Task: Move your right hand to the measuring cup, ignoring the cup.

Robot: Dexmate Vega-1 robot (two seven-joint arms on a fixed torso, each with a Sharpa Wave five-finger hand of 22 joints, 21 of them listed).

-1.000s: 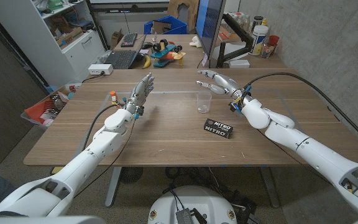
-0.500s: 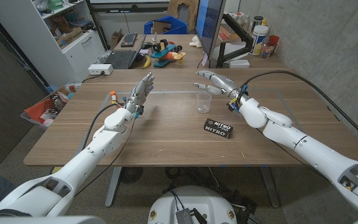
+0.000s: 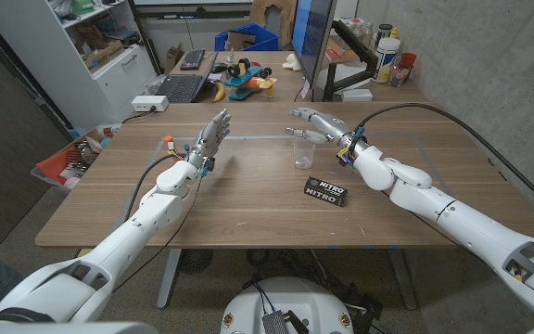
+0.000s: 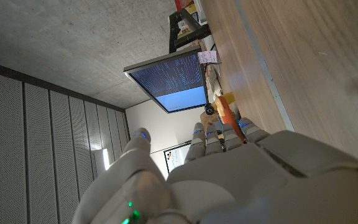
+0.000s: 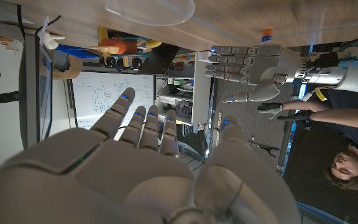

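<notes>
A small clear measuring cup [image 3: 304, 153] stands upright on the wooden table [image 3: 248, 213], a little right of the middle. My right hand [image 3: 317, 124] hovers just behind and above it, fingers spread and pointing left, holding nothing. In the right wrist view the cup's clear rim [image 5: 151, 9] shows just past my right hand [image 5: 148, 162]. My left hand [image 3: 209, 137] stands on the left with its fingers up and apart, empty; it also appears in the right wrist view, upper right [image 5: 253, 68], and in its own wrist view, at the bottom.
A black box lettered NITRO [image 3: 326, 192] lies in front of the cup, near my right forearm. A small orange-capped object [image 3: 169, 141] sits left of my left hand. A monitor [image 3: 311, 46], laptop [image 3: 180, 88] and toys [image 3: 244, 79] crowd the desk behind. A person [image 5: 334, 143] is at my left side.
My right hand has drifted a little left and lower, closer over the cup. The left arm and the objects have stayed put.
</notes>
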